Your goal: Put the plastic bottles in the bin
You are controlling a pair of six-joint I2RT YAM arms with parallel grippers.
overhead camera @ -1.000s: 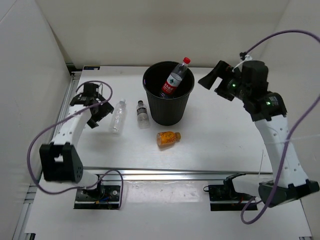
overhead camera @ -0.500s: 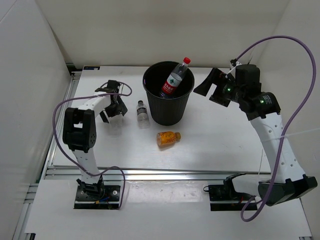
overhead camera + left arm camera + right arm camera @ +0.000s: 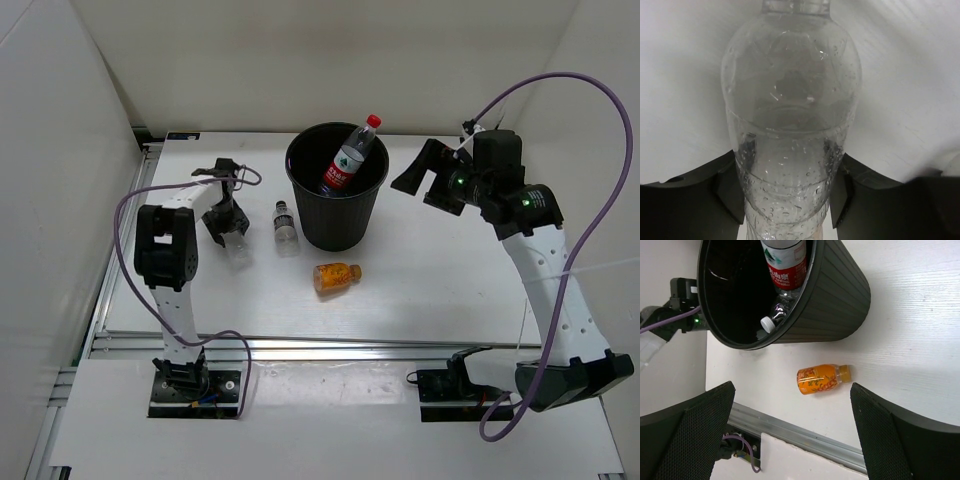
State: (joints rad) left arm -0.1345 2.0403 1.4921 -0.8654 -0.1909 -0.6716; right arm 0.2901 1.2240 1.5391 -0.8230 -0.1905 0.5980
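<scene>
Clear bottle [image 3: 792, 125] newly between left fingers [image 3: 730, 192]

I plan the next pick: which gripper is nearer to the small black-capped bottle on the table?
Left. The left gripper, shut on the clear bottle, sits just left of the small bottle; the right gripper hangs open beyond the bin.

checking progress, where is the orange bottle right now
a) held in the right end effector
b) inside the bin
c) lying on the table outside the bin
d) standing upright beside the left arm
c: the orange bottle lies on its side on the table, apart from the bin on the side nearer the arm bases, with nothing gripping it.
</scene>
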